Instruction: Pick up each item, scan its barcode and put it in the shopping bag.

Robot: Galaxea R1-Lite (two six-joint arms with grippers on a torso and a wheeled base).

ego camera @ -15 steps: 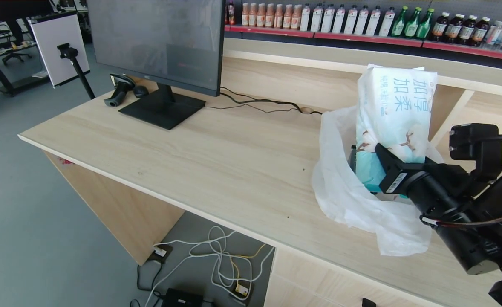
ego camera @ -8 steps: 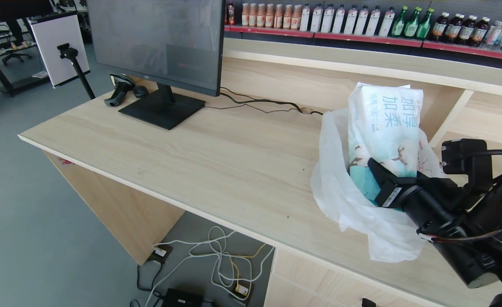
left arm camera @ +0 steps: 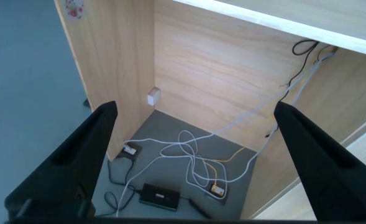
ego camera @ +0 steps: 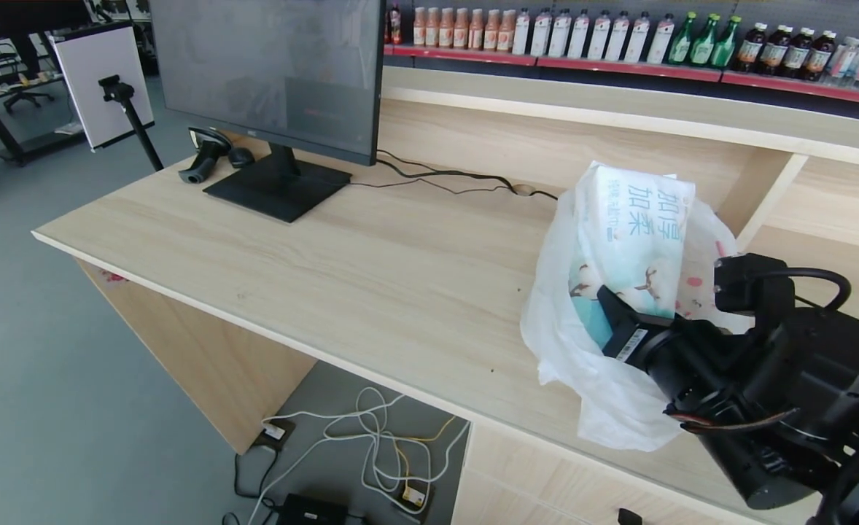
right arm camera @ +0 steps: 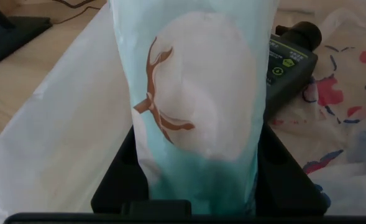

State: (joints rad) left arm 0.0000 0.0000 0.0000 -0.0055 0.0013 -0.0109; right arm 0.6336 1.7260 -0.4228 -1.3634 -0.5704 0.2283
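R claw grips tissue pack in bag.

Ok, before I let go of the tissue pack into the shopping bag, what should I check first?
1. Right tool shut on the tissue pack: ok.
2. Pack's lower end inside the mouth of the shopping bag: ok.
3. Pack resting on the bag's floor: cannot tell, as the bag wall hides its lower end.
4. Pack free of the dark item lying in the bag: cannot tell. They are side by side and contact is unclear.
5. Bag fully supported on the counter: ok, since its lower fold lies inside the near edge.
6. Left tool open and holding nothing: ok.
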